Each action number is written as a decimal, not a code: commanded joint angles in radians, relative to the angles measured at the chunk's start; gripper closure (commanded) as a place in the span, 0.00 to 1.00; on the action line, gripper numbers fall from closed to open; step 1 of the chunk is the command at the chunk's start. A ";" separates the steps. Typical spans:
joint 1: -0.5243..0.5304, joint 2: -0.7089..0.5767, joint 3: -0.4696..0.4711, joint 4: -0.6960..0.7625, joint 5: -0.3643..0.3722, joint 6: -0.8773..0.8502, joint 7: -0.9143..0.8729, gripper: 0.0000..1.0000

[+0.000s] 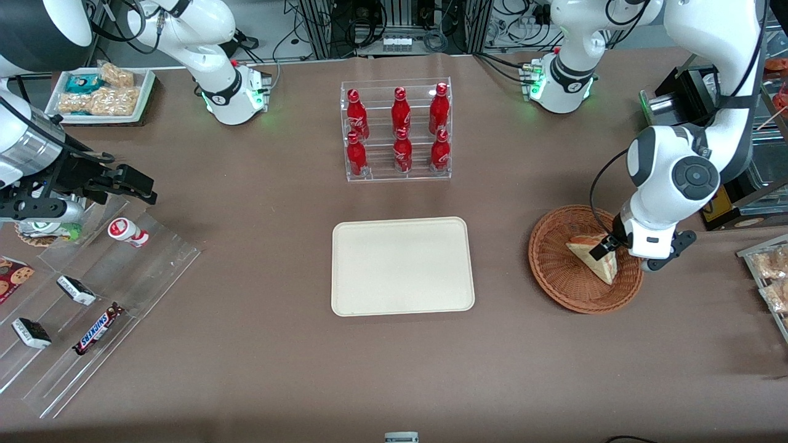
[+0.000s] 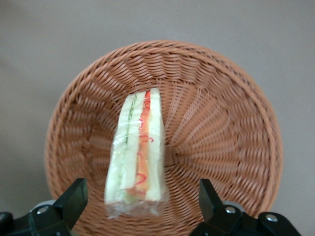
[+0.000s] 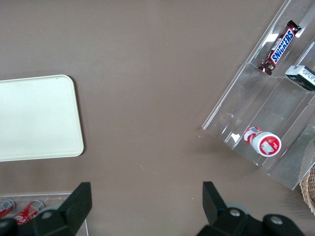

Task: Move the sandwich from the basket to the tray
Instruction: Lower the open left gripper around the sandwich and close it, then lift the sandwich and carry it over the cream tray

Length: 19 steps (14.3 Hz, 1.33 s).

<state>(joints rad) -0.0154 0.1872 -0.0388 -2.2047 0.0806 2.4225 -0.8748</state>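
lying in basket (image 2: 231, 123): sandwich (image 2: 138, 147); gripper (image 2: 140, 201) spread above; tray (image 1: 403, 266) bare.

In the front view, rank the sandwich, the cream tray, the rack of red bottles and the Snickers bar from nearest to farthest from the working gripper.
The gripper hangs open over the basket.
1. Sandwich: in the basket, under the gripper.
2. Cream tray: mid-table.
3. Rack of red bottles: farther from the camera than the tray.
4. Snickers bar: parked arm's end.

Matte brown surface (image 1: 258, 344) under even light, its farthest edge meeting metal framing hung with cables (image 1: 394, 27)
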 commanded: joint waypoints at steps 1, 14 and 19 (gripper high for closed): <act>0.025 0.027 -0.007 -0.041 -0.015 0.104 -0.154 0.00; -0.044 0.076 -0.041 0.248 -0.021 -0.293 -0.011 0.95; -0.220 0.187 -0.116 0.391 -0.022 -0.241 0.057 0.93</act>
<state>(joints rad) -0.1622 0.2817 -0.1448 -1.9126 0.0662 2.1698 -0.8684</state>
